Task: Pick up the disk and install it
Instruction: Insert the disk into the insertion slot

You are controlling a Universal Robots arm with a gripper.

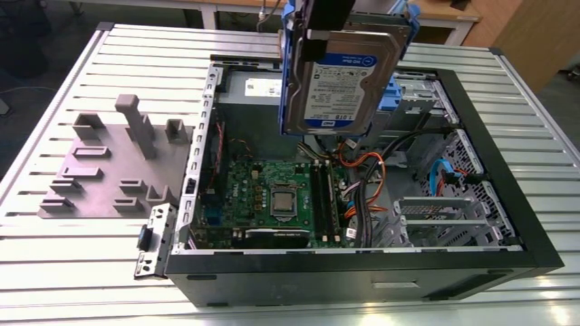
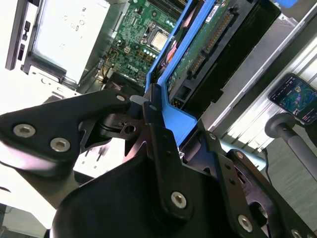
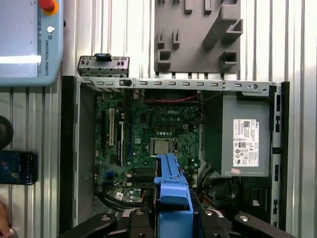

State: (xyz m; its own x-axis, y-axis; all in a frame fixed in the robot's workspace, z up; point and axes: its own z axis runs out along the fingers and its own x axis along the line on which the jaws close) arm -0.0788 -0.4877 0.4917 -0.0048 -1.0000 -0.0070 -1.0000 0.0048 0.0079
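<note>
Disk (image 1: 343,78) upright above open computer case (image 1: 317,280), clamped by blue rail (image 3: 172,191) in jaws, upper end in view

I am logging colours: my black pincer (image 2: 148,111) is holding the disk (image 1: 340,81), silver with a white-and-blue label and blue rails. Green motherboard (image 1: 272,197), black case (image 1: 363,282), grey fixture (image 1: 109,163), ribbed silver worktop (image 1: 73,272).

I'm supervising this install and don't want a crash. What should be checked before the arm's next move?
1. Claw shut on the disk, at its blue rail: ok.
2. Disk held above the computer case: ok.
3. Case open, motherboard exposed: ok.
4. Orange cables out of the disk's way: cannot tell.
5. Disk square in the claw: cannot tell.
</note>
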